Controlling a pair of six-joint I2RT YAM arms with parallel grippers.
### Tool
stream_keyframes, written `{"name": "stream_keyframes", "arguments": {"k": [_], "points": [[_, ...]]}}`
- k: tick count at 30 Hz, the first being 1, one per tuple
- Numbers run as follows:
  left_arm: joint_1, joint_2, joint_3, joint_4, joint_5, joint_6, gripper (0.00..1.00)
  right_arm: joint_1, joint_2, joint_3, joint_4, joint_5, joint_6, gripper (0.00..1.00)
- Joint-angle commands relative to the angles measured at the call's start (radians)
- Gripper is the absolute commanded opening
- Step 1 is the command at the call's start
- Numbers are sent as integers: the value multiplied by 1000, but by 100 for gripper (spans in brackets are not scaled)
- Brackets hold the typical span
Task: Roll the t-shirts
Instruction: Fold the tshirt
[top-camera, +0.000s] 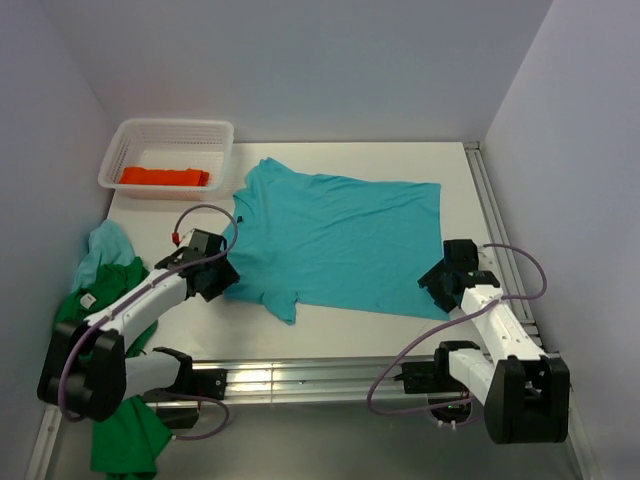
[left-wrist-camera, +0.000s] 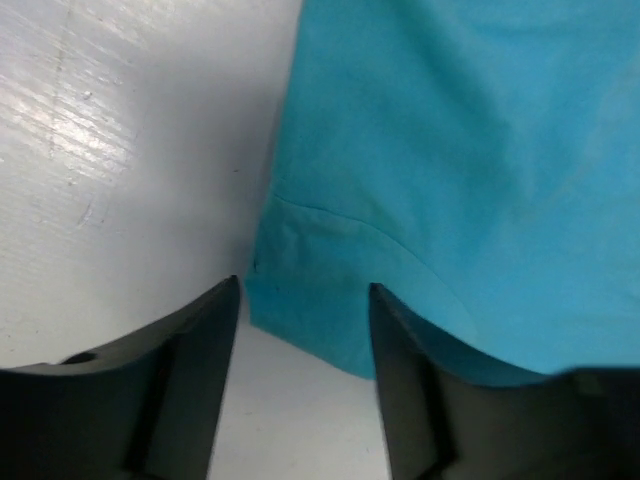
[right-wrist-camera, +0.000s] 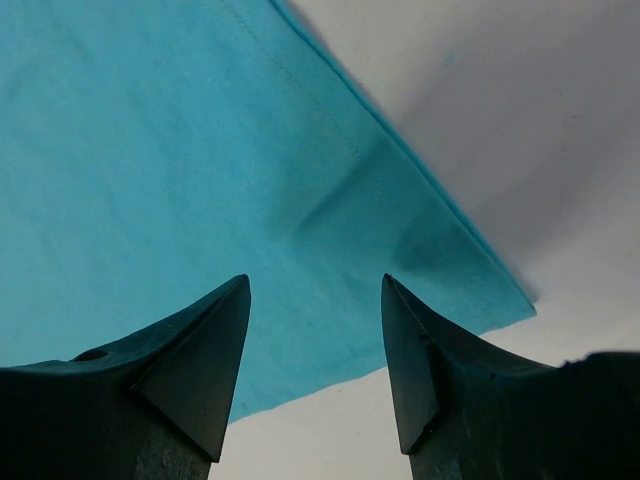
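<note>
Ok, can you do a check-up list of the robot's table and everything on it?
Surface: white table, flat, nothing spilled.
Job's things: turquoise t-shirt spread flat; second turquoise t-shirt and green t-shirt heaped at left edge; orange-red t-shirt in basket.
Clutter: nothing seen.
Grippers: left gripper open over shirt's edge; right gripper open over hem corner.
Cables: purple cables loop beside both arms.
Surroundings: plain walls.

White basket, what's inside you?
An orange-red cloth lies folded flat in the basket, toward its near side. The rest of the floor looks bare. Whatever might be under the cloth is covered.
</note>
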Motion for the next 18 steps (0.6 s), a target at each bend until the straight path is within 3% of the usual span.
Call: {"name": "stream_keyframes", "arguments": {"k": [1, 3, 9, 10, 11, 18], "points": [[0, 68, 11, 54, 11, 12, 56, 6, 35, 35, 26, 48, 3, 62], [0, 105, 16, 56, 8, 16, 46, 6, 47, 36, 30, 50, 3, 61], [0, 123, -2, 79, 6, 21, 44, 6, 81, 30, 63, 45, 3, 60], [0, 123, -2, 100, 17, 25, 35, 6, 87, 33, 70, 45, 2, 59], [2, 128, 1, 108, 28, 31, 2, 6, 95, 35, 75, 48, -2, 58], [-10, 145, 163, 48, 26, 50, 0, 6, 173, 61, 115, 73, -21, 41]]}}
